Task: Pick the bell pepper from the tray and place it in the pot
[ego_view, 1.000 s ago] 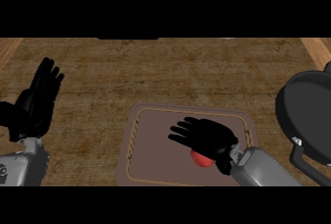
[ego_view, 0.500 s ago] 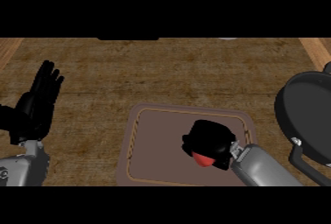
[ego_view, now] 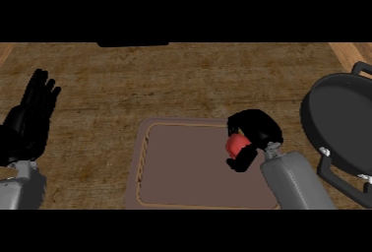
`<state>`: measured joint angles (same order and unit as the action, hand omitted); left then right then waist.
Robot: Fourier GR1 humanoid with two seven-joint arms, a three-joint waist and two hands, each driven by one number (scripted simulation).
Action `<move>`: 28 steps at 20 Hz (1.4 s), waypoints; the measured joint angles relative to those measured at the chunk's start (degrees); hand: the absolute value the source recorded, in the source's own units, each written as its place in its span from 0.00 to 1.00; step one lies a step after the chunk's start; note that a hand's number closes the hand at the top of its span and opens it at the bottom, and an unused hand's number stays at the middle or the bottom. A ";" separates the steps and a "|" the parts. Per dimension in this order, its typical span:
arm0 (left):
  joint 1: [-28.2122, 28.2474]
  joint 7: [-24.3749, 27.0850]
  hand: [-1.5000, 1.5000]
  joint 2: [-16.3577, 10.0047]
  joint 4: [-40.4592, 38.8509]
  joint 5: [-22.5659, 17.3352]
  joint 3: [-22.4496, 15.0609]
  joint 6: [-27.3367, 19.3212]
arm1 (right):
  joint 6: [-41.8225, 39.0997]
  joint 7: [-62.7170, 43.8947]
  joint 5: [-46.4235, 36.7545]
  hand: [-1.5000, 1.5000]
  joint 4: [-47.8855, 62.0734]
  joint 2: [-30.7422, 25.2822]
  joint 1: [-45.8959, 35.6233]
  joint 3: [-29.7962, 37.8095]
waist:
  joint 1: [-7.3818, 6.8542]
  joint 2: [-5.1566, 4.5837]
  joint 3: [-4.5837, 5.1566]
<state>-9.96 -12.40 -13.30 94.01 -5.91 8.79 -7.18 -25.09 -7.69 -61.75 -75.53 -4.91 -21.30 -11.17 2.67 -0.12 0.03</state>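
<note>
pepper point(ego_view: 235, 144) is in the right hand point(ego_view: 256, 129), fingers and thumb curled round it, just a red patch showing between them. it sits over the right edge of the tray point(ego_view: 181, 167); whether it's clear of the tray floor i can't tell from this steep view.

now the bit that matters: the pot point(ego_view: 343, 123) lies straight off to the right of the hand, near it, with only a strip of counter point(ego_view: 109, 78) between. so the carry looks like a short sideways one, rightward and maybe a touch far, and the right arm is plainly the nearer one for it. the pot's rim stands between the pepper and the inside, so my read is the hand wants height before it crosses.

left hand point(ego_view: 29, 118) is open, fingers up, resting at the left edge, well apart from all this.
</note>
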 measured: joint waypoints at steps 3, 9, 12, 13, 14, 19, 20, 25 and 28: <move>-0.42 -0.04 0.50 0.17 0.05 0.04 -0.67 0.38 | 5.09 -12.34 1.95 1.00 1.14 2.51 -1.60 5.64 | -1.34 -0.19 -0.05; -2.17 -0.46 0.50 0.24 -0.62 0.07 -1.90 1.33 | 18.77 -35.57 4.04 1.00 1.95 4.35 -10.62 7.32 | -4.40 -0.18 -0.04; -2.77 -0.77 0.50 0.75 -0.68 0.45 -2.59 1.05 | 26.69 -44.83 -0.18 1.00 1.34 4.63 -15.75 6.39 | -4.82 -0.03 0.01; -2.91 -0.87 0.50 0.68 -0.81 0.46 -2.53 1.04 | 28.89 -47.20 -1.89 1.00 0.72 4.67 -16.98 5.97 | -4.68 0.05 0.03; -2.83 -0.72 0.50 0.74 -0.98 0.44 -2.59 1.16 | 30.93 -49.21 -4.08 1.00 0.38 4.68 -18.27 5.58 | -4.59 0.09 0.04; -2.49 -0.89 0.50 1.01 -0.98 0.80 -2.32 0.42 | 34.68 -54.42 -16.60 1.00 -0.94 4.48 -23.11 4.84 | -3.68 0.29 0.06; -2.67 -0.87 0.50 1.08 -1.15 0.98 -2.37 0.27 | 35.02 -55.16 -18.78 1.00 -1.53 4.48 -23.51 4.55 | -3.48 0.31 0.06; -2.42 -1.35 0.50 1.09 -0.81 1.24 -1.94 -0.29 | 34.71 -56.67 -26.17 1.00 -5.21 4.01 -24.43 7.73 | -2.72 0.37 0.02; -2.17 -1.43 0.50 1.09 -0.44 1.26 -1.95 -0.15 | 34.21 -56.32 -27.46 1.00 -9.54 3.58 -22.05 10.06 | -2.39 0.39 0.00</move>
<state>-12.13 -13.83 -12.21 93.57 -4.65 6.84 -7.34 9.12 -64.01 -89.22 -85.07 -1.33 -43.35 -1.10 0.28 0.28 0.03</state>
